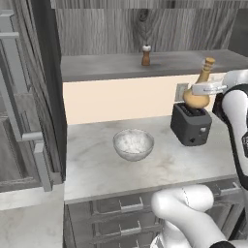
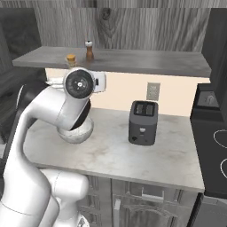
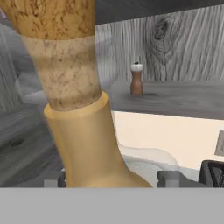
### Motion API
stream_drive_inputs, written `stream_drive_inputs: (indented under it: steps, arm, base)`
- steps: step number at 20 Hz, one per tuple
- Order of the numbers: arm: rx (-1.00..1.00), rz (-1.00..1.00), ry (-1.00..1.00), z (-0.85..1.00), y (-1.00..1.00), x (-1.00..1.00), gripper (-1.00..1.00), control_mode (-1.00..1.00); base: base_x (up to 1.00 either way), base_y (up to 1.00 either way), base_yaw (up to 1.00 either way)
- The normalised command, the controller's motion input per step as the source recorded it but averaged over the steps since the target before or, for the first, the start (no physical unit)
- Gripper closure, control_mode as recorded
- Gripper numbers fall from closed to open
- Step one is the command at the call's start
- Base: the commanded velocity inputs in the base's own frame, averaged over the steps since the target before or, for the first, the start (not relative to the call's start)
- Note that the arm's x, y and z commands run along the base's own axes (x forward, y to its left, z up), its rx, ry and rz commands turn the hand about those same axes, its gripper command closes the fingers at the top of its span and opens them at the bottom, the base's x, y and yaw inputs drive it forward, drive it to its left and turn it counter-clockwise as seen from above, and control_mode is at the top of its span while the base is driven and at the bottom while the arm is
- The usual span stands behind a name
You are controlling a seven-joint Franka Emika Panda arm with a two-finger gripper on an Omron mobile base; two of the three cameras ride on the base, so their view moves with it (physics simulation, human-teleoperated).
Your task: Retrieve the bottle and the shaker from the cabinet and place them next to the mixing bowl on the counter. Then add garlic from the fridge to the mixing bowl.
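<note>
My gripper [image 1: 202,90] is shut on the tan gourd-shaped bottle [image 1: 197,95], holding it upright in the air well in front and to the left of the toaster, in front of the cabinet shelf [image 1: 106,68]. Close in the hand view, the bottle [image 3: 83,131] stands between the fingertips [image 3: 168,178]. Its cork top [image 2: 71,59] shows above my arm in the right base view. The brown white-topped shaker [image 1: 146,54] [image 2: 89,50] [image 3: 137,78] stands on the shelf. Left of centre on the marbled counter [image 1: 97,169] sits the glass mixing bowl [image 1: 133,144], partly hidden by my arm in the right base view [image 2: 82,132]. The garlic is out of view.
A dark toaster [image 1: 191,125] [image 2: 143,122] stands on the counter right of the bowl, below a wall socket [image 2: 153,91]. A tall grey unit with a handle [image 1: 29,135] closes the left side. A black stove [image 2: 213,133] borders the counter's right end. Drawers [image 1: 121,206] lie below.
</note>
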Motion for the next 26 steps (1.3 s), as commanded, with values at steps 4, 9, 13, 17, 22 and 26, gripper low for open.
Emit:
stream_drive_inputs:
  steps: [4, 9, 13, 17, 22, 26]
  arm:
    - [-0.05, 0.26, 0.0, -0.17, 0.0, 0.0, 1.0, -1.0]
    - [-0.02, 0.22, 0.04, -0.61, 0.0, -0.03, 1.0, -1.0]
    - [0.0, 0.17, 0.0, -0.81, 0.0, -0.06, 1.0, -1.0]
    - [0.0, 0.15, 0.0, -0.86, 0.0, 0.0, 1.0, -1.0]
    - [-0.04, 0.11, 0.05, -0.73, 0.0, 0.0, 1.0, -1.0]
    - [-0.04, 0.09, 0.05, -0.63, 0.0, 0.06, 1.0, -1.0]
  base:
    - [0.0, 0.0, 0.0]
    - [0.0, 0.0, 0.0]
    - [0.0, 0.0, 0.0]
    - [0.0, 0.0, 0.0]
    - [0.0, 0.0, 0.0]
    - [0.0, 0.0, 0.0]
